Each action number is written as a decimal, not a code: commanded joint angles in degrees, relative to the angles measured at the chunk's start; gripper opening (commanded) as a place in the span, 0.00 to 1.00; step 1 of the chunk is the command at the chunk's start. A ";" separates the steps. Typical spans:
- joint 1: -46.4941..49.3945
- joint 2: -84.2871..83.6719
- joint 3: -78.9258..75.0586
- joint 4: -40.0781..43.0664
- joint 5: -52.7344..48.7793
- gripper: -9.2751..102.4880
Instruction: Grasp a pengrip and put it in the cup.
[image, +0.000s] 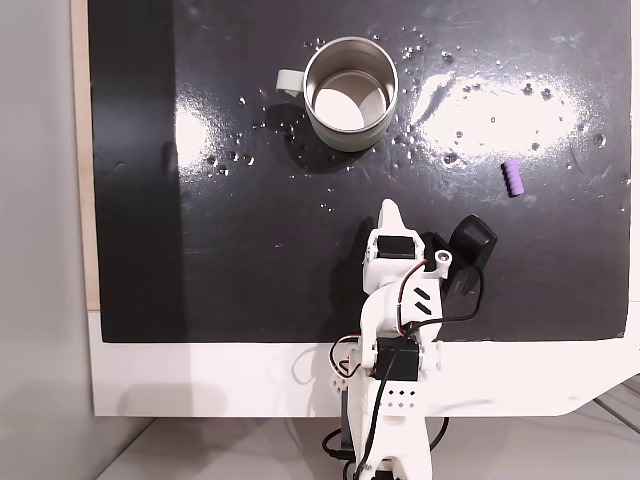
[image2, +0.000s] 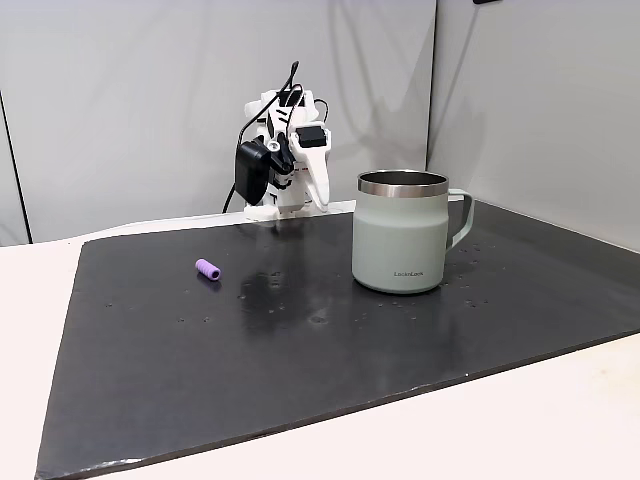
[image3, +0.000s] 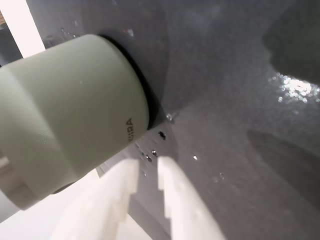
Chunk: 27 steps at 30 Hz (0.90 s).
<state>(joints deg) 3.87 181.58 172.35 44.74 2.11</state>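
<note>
A big black mat (image: 250, 250) is laid on the white table (image2: 560, 420). The white arm (image: 395, 330) is folded up at the mat's near edge in the top-down fixed view. The cup (image: 350, 93) is stood upright, with small words printed low on its side that are too small to be read. The gripper (image3: 148, 167) is held nearly closed and empty, just beside the cup. The pengrip (image: 513, 178) is laid flat on the mat, well apart from the cup, its long side pointed up and down in the top-down fixed view.

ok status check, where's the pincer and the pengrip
Pincer near closed, empty, pointing at the cup. Pengrip loose on mat, off to the right in overhead fixed view. Path clear.
</note>
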 joint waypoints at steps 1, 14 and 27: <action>0.00 0.53 -0.44 -1.49 -0.62 0.08; 0.62 -4.22 -20.39 2.37 -2.11 0.08; 12.66 -26.81 -45.70 5.45 1.58 0.08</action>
<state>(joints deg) 15.12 158.82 133.33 49.83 2.72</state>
